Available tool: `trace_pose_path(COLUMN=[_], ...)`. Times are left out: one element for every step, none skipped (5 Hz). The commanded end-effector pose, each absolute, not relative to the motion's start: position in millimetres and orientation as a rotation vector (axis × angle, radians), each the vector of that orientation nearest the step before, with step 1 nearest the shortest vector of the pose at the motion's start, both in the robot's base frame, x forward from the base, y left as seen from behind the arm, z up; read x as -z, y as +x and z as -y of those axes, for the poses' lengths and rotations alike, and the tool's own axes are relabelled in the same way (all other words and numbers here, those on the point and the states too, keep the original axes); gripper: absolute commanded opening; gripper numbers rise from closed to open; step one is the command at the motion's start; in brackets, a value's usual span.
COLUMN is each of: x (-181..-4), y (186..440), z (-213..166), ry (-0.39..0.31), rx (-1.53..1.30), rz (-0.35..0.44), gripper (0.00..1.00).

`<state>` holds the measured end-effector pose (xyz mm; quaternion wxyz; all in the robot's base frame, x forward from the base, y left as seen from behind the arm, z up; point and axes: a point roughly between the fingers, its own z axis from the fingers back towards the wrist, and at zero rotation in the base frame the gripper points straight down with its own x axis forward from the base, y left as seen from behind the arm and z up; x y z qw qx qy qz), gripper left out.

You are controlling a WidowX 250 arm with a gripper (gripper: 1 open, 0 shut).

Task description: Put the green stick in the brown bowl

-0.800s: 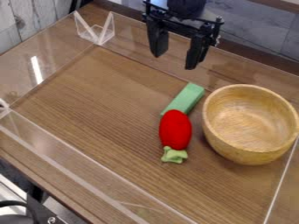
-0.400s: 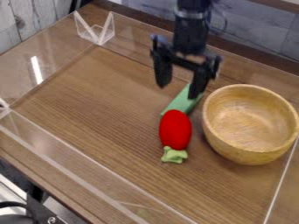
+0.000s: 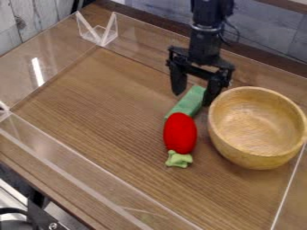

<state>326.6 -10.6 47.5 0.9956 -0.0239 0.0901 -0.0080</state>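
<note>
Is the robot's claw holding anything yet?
No. The gripper is open, its fingers on either side of the green stick's far end, and the stick lies on the table.

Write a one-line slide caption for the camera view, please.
Open gripper straddles the green stick on the wooden table, beside a red toy vegetable and the empty brown bowl.

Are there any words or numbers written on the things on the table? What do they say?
None: no words, numbers or signs can be read on the green stick, the brown bowl, the red toy, the gripper or the wooden table.
</note>
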Motion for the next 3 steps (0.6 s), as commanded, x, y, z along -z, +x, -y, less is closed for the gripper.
trace_pose_path(x=[-56.2,-47.6,-40.3], y=[347.6,354.6,358.6], z=[6.6,4.2,2.2], ry=[-0.058,-0.061,-0.062], rx=[0.019,0.018,0.016], rz=[-0.119,-0.127,-0.136], gripper=[1.0,1.0,1.0])
